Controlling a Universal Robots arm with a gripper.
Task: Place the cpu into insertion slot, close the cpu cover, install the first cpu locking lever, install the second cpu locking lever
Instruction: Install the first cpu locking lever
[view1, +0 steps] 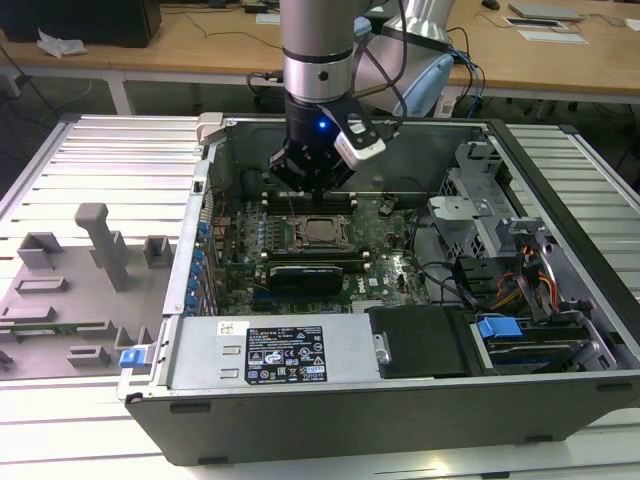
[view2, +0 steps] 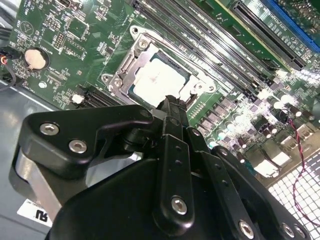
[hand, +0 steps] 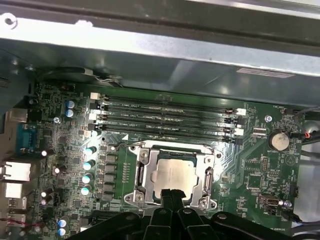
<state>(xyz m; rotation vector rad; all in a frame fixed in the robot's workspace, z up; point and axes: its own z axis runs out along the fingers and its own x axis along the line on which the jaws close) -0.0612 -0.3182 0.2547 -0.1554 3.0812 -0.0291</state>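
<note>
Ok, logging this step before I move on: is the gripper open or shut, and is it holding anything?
Gripper: shut, fingers together over the cpu, nothing seen between them.

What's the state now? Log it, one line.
cpu: in insertion slot | cpu cover: down over it | gripper: shut, tips by cover's edge
</note>
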